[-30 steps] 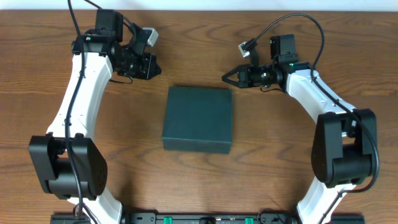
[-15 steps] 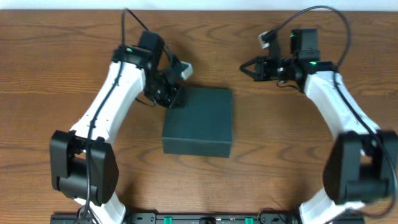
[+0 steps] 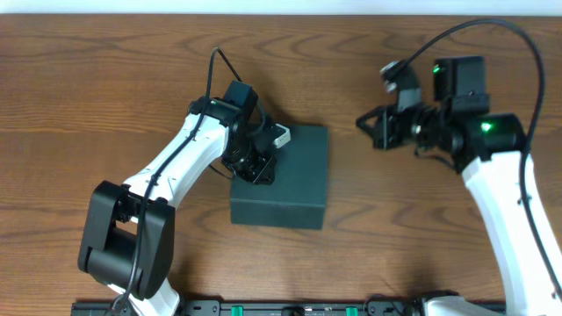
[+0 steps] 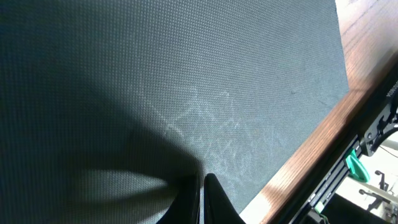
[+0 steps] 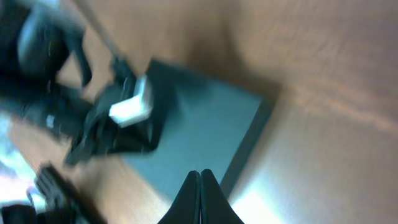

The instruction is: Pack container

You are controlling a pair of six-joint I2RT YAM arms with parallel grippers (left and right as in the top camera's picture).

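The container (image 3: 299,175) is a dark green, matte, rectangular box lying closed in the middle of the table. My left gripper (image 3: 262,174) is shut and empty, its tips low over the left part of the box's top. In the left wrist view the textured lid (image 4: 186,74) fills the frame, with the shut fingertips (image 4: 202,186) at the bottom. My right gripper (image 3: 360,124) is shut and empty, above the table to the right of the box and pointing at it. The blurred right wrist view shows the box (image 5: 205,124) beyond the shut gripper (image 5: 200,177).
The brown wooden table (image 3: 413,228) carries only the box. A black rail (image 3: 281,307) runs along the table's front edge and also shows in the left wrist view (image 4: 367,149). The left arm (image 5: 93,118) shows over the box in the right wrist view.
My left arm has swung from the back left down onto the box's left side. My right arm has drawn back to the right, away from the box.
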